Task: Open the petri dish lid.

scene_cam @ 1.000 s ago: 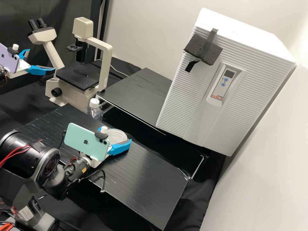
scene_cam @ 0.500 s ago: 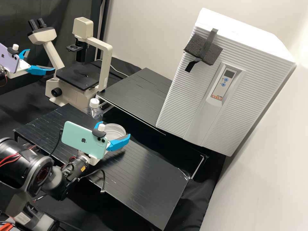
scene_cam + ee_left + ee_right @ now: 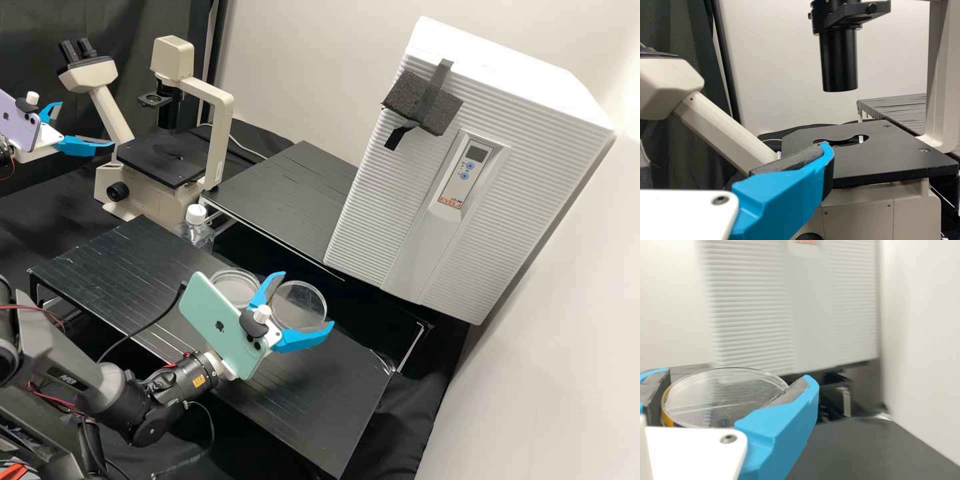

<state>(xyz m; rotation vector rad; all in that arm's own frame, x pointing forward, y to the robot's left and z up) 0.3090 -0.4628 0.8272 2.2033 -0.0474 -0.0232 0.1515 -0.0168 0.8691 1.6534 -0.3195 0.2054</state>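
In the high view my right gripper [image 3: 308, 299] is shut on the round clear petri dish lid [image 3: 303, 308], holding it off to the right of the dish. The petri dish [image 3: 233, 285] stands uncovered on the black bench, partly hidden behind the phone on that arm. In the right wrist view the lid [image 3: 725, 397] sits between both fingers of my right gripper [image 3: 732, 386]. At the high view's left edge my left gripper [image 3: 87, 124] stands open and holds nothing; in the left wrist view one finger of this gripper [image 3: 785, 192] shows before the microscope.
The microscope [image 3: 163, 160] stands at the back left, beside a clear bottle with a white cap [image 3: 195, 214]. A large white ribbed unit [image 3: 387, 200] is at the back right, and a second black platform [image 3: 287, 193] lies behind the front bench [image 3: 307, 387].
My right gripper has swung right, away from the dish, carrying the lid with it. The dish, earlier partly behind this gripper, now lies to its left. The left arm has kept still.
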